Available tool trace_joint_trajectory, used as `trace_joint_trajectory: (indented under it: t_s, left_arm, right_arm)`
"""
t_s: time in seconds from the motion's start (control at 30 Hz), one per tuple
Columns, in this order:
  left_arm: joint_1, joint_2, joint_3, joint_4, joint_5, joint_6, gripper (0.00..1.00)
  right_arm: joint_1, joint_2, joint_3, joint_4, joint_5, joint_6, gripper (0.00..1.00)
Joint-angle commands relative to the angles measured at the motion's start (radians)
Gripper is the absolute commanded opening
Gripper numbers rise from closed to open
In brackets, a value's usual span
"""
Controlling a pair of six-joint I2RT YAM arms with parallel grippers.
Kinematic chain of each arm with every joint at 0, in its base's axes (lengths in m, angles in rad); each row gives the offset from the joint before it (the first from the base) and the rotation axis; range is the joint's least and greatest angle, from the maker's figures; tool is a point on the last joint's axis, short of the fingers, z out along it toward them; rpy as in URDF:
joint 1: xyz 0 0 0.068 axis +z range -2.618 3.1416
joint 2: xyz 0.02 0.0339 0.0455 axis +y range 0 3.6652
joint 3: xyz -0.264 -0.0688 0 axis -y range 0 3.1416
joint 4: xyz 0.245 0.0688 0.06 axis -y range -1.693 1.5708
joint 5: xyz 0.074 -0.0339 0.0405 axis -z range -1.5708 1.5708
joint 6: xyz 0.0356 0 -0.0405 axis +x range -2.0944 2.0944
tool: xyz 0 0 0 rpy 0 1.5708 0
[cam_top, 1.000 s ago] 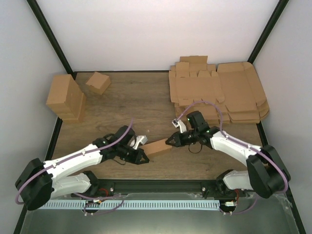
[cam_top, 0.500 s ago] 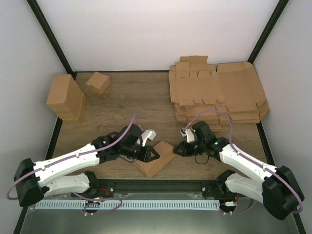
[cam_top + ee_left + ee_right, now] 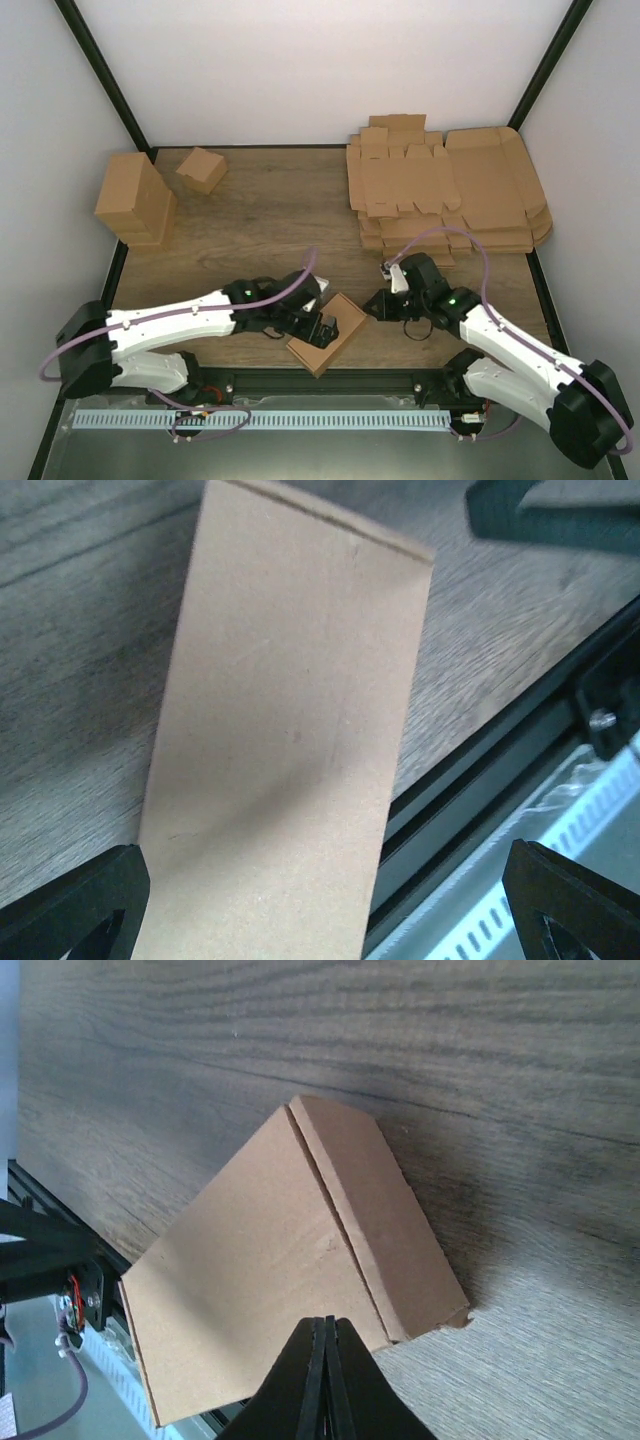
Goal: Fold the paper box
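Paper box: partly under left gripper (fingers spread astride); plain brown, seamed; right gripper, fingers together, beside it.

The left gripper has sprung wide open (clamped shut a moment ago), and the paper box has slid from between both arms to the counter's near edge, now showing a broad face. The right gripper has shifted right.
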Motion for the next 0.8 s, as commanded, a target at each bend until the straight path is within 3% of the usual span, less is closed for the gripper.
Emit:
trace_joint_trajectory:
  t_s: [0.0, 0.1, 0.2, 0.4, 0.47, 0.53, 0.57, 0.6, 0.77]
  left_arm:
    - [-0.077, 0.101, 0.068, -0.061, -0.157, 0.022, 1.0]
    - [-0.099, 0.12, 0.065, -0.086, -0.236, -0.01, 1.0]
    - [-0.099, 0.035, 0.025, -0.069, -0.256, -0.077, 1.0]
    - [-0.095, -0.141, -0.095, 0.004, -0.151, -0.282, 1.0]
    - [-0.096, -0.189, -0.156, 0.031, -0.105, -0.379, 1.0]
    - [-0.096, -0.262, -0.236, 0.084, -0.066, -0.501, 1.0]
    - [-0.096, -0.396, -0.387, 0.241, -0.003, -0.71, 1.0]
    - [-0.096, -0.435, -0.445, 0.304, 0.016, -0.754, 1.0]
    - [-0.097, -0.536, -0.527, 0.32, -0.001, -0.809, 1.0]
  right_arm:
    - [0.008, -0.067, 0.034, -0.002, 0.054, 0.044, 0.03]
    - [0.009, -0.085, 0.028, 0.01, 0.026, 0.047, 0.05]
    - [0.009, -0.043, 0.033, 0.033, -0.063, -0.001, 0.07]
    - [0.007, 0.098, 0.022, 0.236, -0.247, -0.055, 0.17]
    - [-0.006, 0.175, 0.041, 0.26, -0.276, -0.075, 0.16]
    - [-0.042, 0.217, 0.035, 0.313, -0.34, -0.08, 0.16]
    - [-0.115, 0.262, -0.001, 0.39, -0.444, -0.077, 0.16]
    - [-0.132, 0.278, -0.002, 0.401, -0.478, -0.085, 0.16]
    - [-0.173, 0.34, 0.001, 0.404, -0.548, -0.13, 0.12]
